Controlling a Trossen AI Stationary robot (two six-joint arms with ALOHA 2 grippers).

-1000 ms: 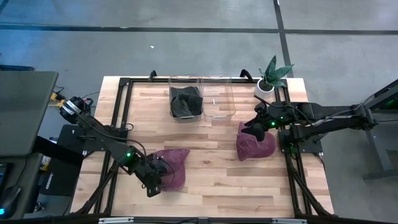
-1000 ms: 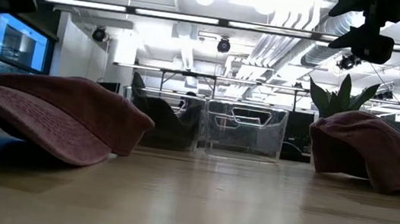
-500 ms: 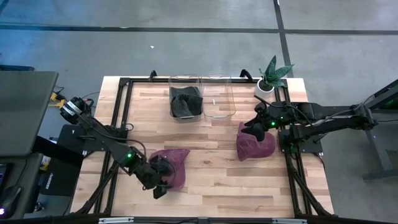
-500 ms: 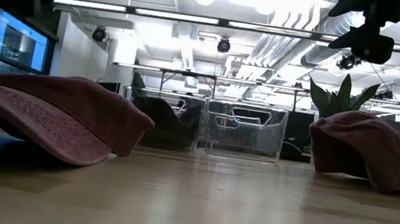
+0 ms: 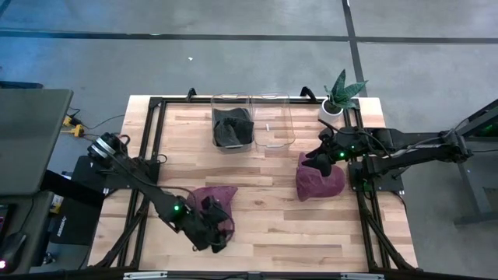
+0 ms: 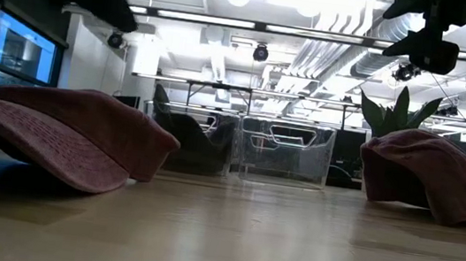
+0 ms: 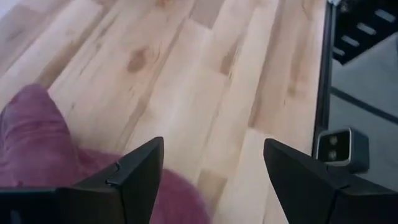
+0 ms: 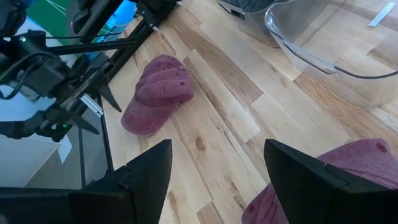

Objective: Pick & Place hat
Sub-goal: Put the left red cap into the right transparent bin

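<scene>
1. Since a second ago the left gripper (image 5: pixel 220 233) has slid along the near-left hat (image 5: pixel 214 208) toward the table's middle, and its jaws have spread; they now stand wide, with nothing between them, over the hat's near side.
2. That hat is faded maroon cloth, soft and crumpled, lying flat on the wood. Its long axis runs from the front edge up and rightward toward the bins, though which end is the brim is hard to tell from above.
3. A second maroon hat (image 5: pixel 317 178) lies at the right side, just beneath the right gripper (image 5: pixel 313 159), which hovers with jaws wide and empty.
4. The table (image 5: pixel 272 222) is pale butcher-block planks within a black frame. At the far edge stand two clear bins (image 5: pixel 253 120), the left one holding something dark, and a potted plant (image 5: pixel 340 96).
5. Beyond is grey floor; the low view shows an office ceiling with strip lights.
</scene>
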